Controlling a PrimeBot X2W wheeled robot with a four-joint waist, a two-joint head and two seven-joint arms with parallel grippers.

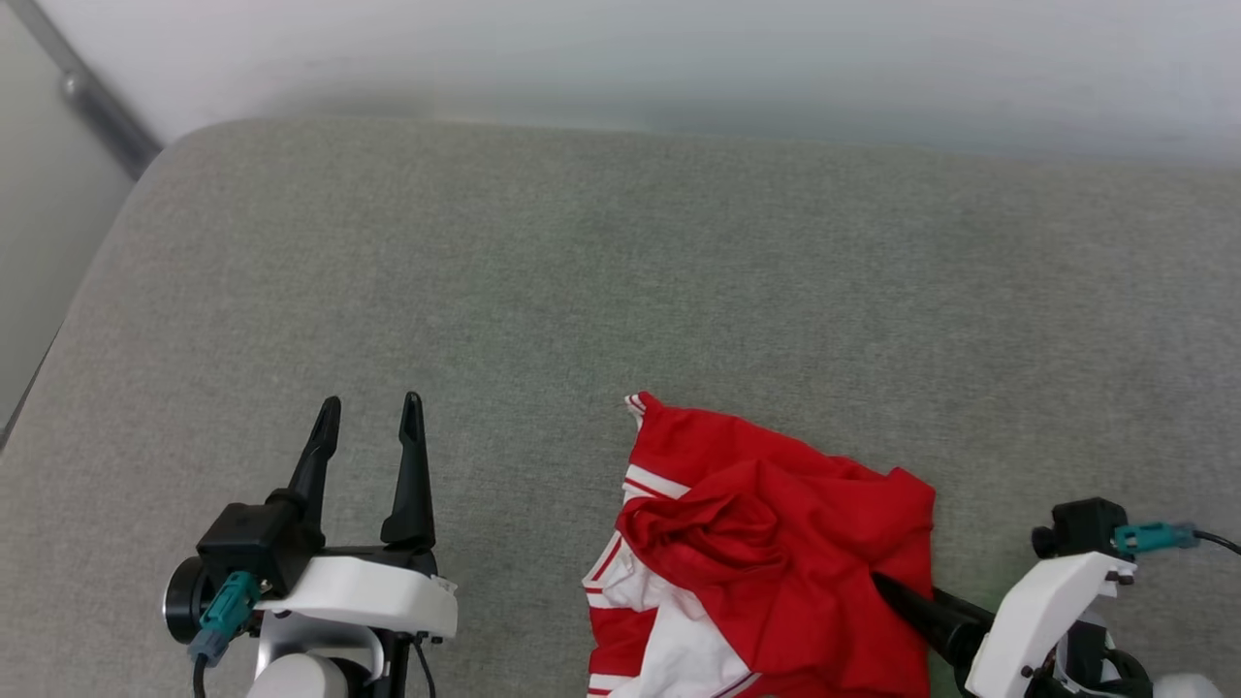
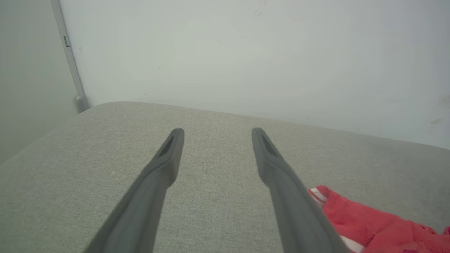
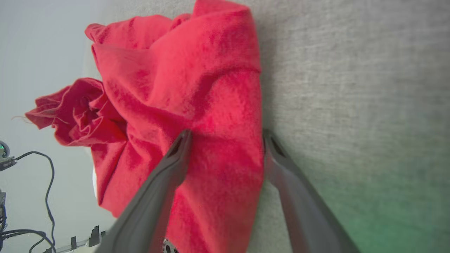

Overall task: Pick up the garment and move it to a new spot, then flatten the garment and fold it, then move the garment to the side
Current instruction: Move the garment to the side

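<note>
The garment (image 1: 766, 543) lies crumpled on the grey cushioned surface (image 1: 582, 271) at the bottom centre-right of the head view, mostly red with white and striped trim on its left side. My right gripper (image 1: 892, 586) reaches into its right edge from the lower right. In the right wrist view my right gripper (image 3: 226, 135) stands open, straddling a fold of the red garment (image 3: 197, 88), one finger over the cloth and the other at its edge. My left gripper (image 1: 371, 402) is open over bare cushion to the garment's left, seen also as left gripper (image 2: 218, 131) with the garment (image 2: 369, 225) beside it.
The cushion's rounded left edge (image 1: 87, 291) lies beside a pale upright panel. A white wall (image 1: 679, 58) runs along the back, with a grey metal rail (image 1: 92, 97) at the upper left. Bare cushion stretches behind and left of the garment.
</note>
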